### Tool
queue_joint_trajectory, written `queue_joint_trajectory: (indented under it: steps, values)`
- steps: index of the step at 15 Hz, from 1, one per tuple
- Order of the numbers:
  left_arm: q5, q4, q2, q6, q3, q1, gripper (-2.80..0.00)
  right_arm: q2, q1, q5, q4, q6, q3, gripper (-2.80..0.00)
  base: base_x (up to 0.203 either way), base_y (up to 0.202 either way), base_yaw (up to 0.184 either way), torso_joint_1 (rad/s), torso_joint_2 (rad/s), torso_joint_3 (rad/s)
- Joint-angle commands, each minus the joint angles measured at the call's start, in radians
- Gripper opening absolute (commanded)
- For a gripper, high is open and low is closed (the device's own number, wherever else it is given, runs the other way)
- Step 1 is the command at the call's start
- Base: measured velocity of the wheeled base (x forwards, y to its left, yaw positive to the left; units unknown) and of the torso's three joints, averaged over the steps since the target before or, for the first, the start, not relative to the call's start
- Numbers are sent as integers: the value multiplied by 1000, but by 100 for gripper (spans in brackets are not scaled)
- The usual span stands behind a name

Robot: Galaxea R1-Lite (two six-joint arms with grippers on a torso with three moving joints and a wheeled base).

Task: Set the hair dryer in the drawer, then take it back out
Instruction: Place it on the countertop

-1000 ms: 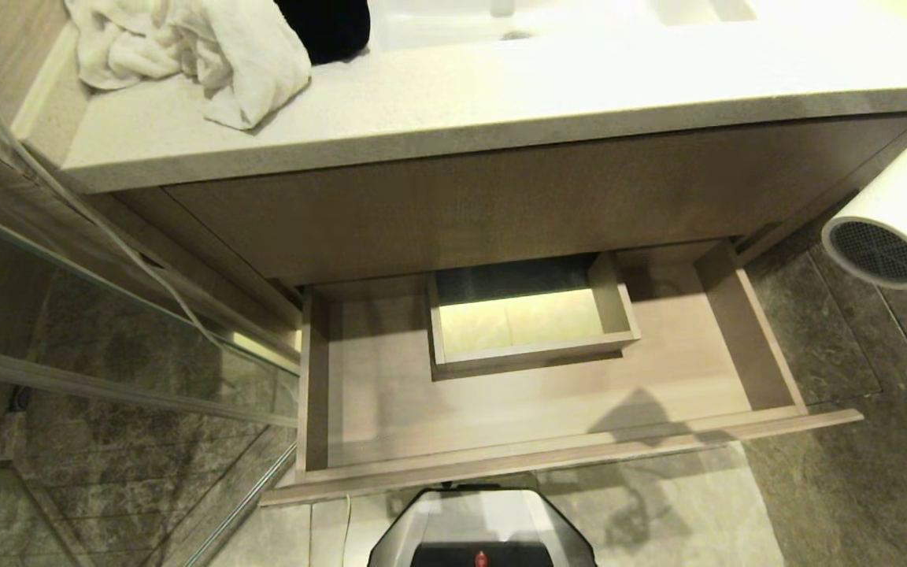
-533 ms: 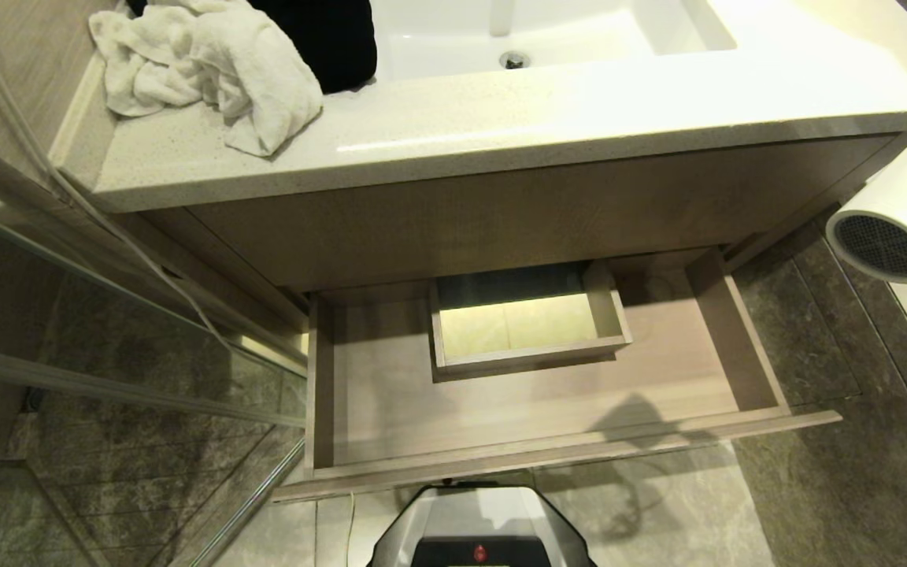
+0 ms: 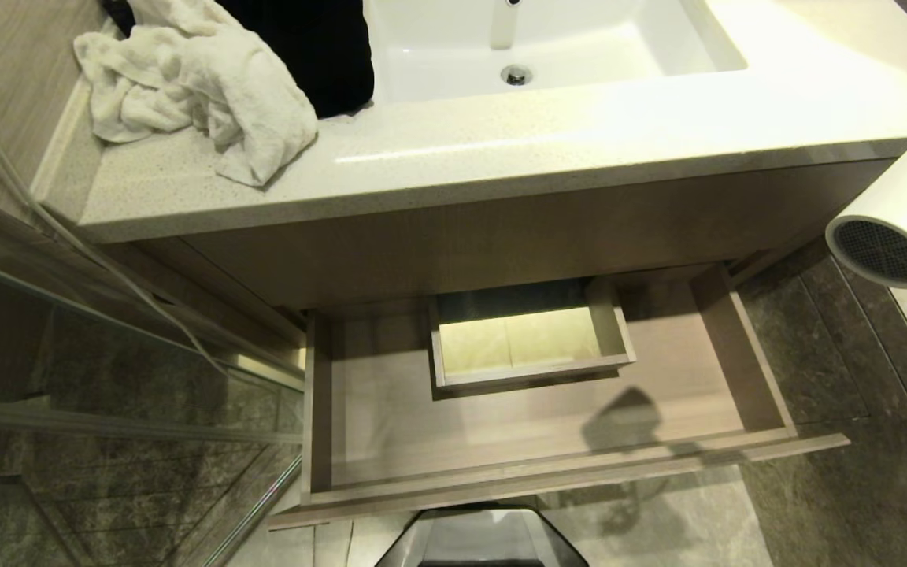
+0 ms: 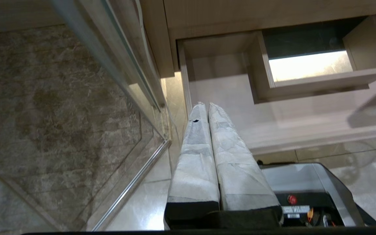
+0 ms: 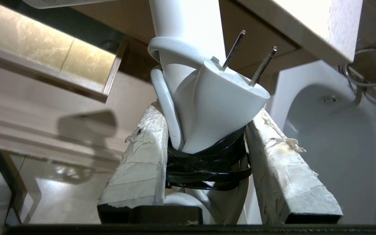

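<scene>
Off to the right of the open drawer (image 3: 548,409), the right hand (image 5: 207,143) grasps the hair dryer (image 3: 894,228) by its cord-wrapped handle, presumably carrying it clear above the floor. Left hand (image 4: 207,111), clenched, stays parked.

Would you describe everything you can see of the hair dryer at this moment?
The hair dryer is small, of glossy white plastic, with a round grey mesh grille facing the head camera at the picture's right edge, off the right end of the open drawer, outside it. The right gripper is closed on its bundled white cord, bound by a black strap, against the handle. The two-pin plug sticks out above the fingers. Nothing else touches it.
</scene>
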Motion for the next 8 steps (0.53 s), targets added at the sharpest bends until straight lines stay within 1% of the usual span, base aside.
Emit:
queue_joint_trajectory:
  steps: [1,8]
  values:
    - [0,2,0,0,0,0,-280,7,-2,3,-20,-4,-1,-280,0,0,0,255,34,290]
    - [-1,0,0,0,0,0,-280,34,-4,1,-34,-4,-35,-280,0,0,0,277,-5,263]
